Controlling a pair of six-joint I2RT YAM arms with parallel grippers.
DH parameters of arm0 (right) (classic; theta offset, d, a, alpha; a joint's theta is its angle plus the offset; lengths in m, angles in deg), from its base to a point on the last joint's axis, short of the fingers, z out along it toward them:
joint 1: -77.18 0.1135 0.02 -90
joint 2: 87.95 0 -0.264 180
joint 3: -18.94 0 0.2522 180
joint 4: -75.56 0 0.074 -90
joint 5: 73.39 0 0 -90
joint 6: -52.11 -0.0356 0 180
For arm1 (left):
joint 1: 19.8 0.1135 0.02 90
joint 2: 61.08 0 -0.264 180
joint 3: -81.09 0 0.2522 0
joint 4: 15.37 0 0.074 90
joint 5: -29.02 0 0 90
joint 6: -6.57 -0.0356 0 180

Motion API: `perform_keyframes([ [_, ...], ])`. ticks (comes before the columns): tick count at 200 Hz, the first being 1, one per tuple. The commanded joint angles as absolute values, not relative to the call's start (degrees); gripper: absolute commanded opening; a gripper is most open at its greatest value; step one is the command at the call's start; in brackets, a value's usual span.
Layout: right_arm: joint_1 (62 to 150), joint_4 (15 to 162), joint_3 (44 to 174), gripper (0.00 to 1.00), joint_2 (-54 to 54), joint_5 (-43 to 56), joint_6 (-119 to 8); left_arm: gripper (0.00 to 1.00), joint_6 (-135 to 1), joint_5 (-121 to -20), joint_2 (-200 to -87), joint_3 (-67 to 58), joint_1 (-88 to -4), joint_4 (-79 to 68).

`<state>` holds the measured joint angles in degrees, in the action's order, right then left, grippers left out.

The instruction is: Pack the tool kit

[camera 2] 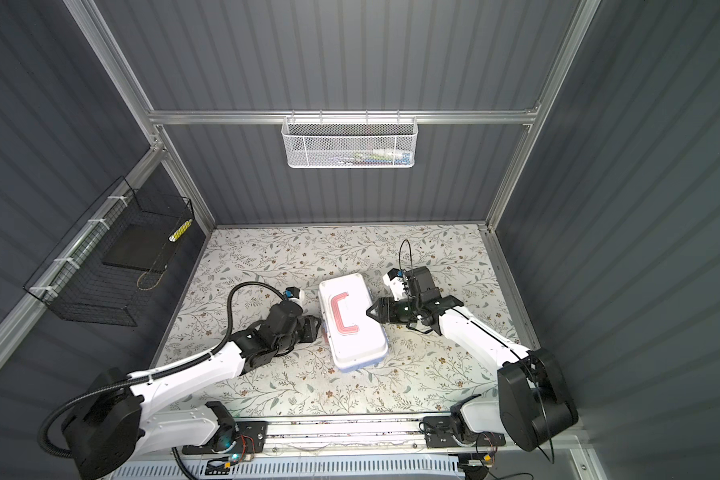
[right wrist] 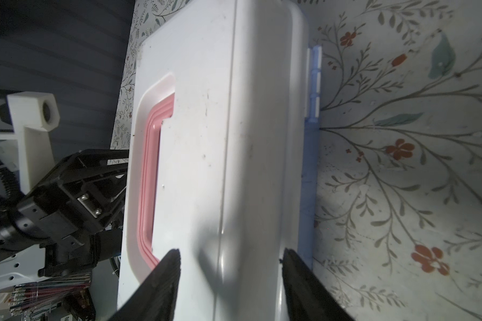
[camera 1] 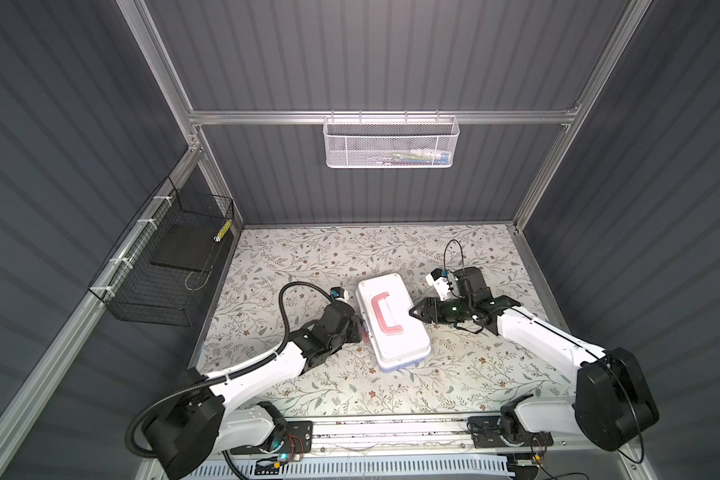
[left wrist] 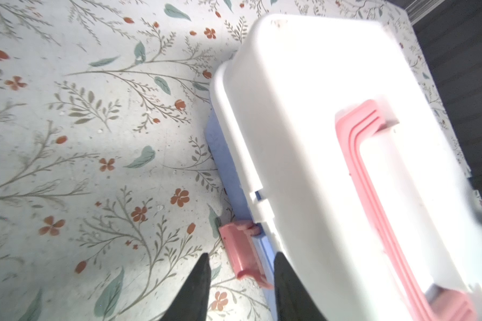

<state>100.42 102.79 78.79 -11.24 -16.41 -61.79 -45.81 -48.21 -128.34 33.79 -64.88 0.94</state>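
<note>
While the closed tool kit box point(camera 1: 395, 345) is lying near the middle of the floral table point(camera 1: 308, 257), askew to its edges, the left end effector point(left wrist: 242, 255) is hovering released at the box's left long side, fingers apart with the pink latch point(left wrist: 234, 241) just ahead between them. The right end effector point(right wrist: 231, 251) is likewise standing released, fingers spread over the white lid point(right wrist: 201, 139) beside the pink handle point(right wrist: 148, 180). Farther back, a white mesh basket point(camera 1: 389, 143) is hanging above the table's far edge.

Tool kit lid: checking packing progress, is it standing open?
No, in a top view the white lid lies shut flat on the light-blue base.
</note>
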Motion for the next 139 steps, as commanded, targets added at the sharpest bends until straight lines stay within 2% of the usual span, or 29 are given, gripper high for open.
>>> perform_keyframes([
  [1,100.2,103.66,79.12,0.61,-10.87,-16.76,-60.56,0.56,-48.13,-44.21,-125.4,38.76,-65.23,4.13],
  [14,100.23,103.56,78.9,0.61,-11.09,-17.0,-60.64,0.69,-49.2,-43.74,-124.28,40.79,-65.23,3.22],
  [25,100.19,102.22,78.14,0.61,-11.35,-17.39,-61.05,0.85,-50.57,-44.05,-123.8,41.84,-65.16,2.51],
  [36,100.16,101.18,77.52,0.61,-11.48,-17.58,-61.51,0.91,-51.99,-44.85,-123.19,43.0,-65.51,1.36],
  [60,100.27,100.7,77.18,0.61,-11.23,-17.91,-61.88,0.97,-53.61,-44.64,-120.85,48.49,-67.25,-4.6],
  [82,100.25,100.58,77.34,0.61,-10.74,-18.43,-62.03,0.99,-54.18,-45.02,-121.22,51.31,-67.6,-8.88],
  [139,100.27,98.75,77.05,0.61,-9.6,-19.11,-63.28,1.0,-59.82,-47.59,-132.27,51.04,-69.05,-23.54],
])
